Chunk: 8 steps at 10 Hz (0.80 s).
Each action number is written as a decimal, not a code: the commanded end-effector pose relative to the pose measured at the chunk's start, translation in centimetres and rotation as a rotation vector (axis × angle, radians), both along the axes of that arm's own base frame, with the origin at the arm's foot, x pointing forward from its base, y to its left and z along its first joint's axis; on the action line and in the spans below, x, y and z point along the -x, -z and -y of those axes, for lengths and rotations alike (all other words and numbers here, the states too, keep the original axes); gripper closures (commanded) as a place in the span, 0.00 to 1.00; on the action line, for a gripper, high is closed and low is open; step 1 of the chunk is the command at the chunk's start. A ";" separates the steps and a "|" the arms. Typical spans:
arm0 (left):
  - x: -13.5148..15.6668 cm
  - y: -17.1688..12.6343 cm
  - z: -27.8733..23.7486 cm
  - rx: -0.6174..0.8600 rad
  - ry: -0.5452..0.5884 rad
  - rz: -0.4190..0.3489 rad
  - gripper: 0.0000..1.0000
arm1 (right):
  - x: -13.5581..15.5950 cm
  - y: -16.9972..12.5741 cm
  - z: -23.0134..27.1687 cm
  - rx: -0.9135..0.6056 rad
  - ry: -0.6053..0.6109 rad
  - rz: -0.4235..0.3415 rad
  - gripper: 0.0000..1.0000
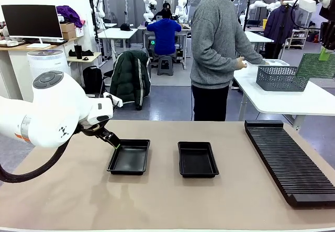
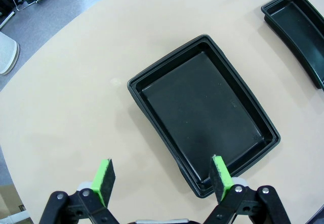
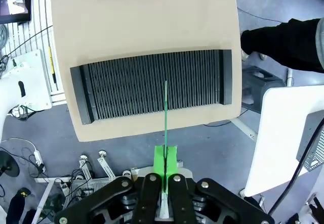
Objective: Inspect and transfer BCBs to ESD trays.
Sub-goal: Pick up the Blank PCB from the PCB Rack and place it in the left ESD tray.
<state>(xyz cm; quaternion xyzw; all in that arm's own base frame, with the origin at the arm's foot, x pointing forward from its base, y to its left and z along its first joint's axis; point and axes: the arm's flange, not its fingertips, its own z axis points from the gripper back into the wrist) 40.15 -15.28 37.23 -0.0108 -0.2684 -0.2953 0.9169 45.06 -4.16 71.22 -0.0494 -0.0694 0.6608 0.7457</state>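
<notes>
BCB (image 3: 165, 102) — a thin green board, edge-on — is pinched in the right arm's fingers (image 3: 159, 159) high above the slotted rack (image 3: 126, 92), likely held up for inspection, while the left arm's fingers (image 2: 104, 179) hover spread over the empty left ESD tray (image 2: 202, 107), seemingly ready to receive it.

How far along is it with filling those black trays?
Nothing done yet: the left tray and right tray lie empty. In hand: the right gripper is shut on one BCB, edge-on above the slotted rack. The open left gripper hovers at the left tray. Left: laying it in a tray.
</notes>
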 end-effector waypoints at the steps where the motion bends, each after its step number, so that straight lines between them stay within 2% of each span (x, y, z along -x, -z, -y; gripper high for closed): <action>1: 0.0 0.0 -0.1 0.001 -0.003 -0.001 0.00 | 0.1 0.1 0.0 -0.001 -0.003 0.002 0.98; 8: 0.0 0.0 -0.1 0.001 -0.003 -0.001 0.00 | 0.1 0.1 0.0 -0.001 -0.003 0.002 0.98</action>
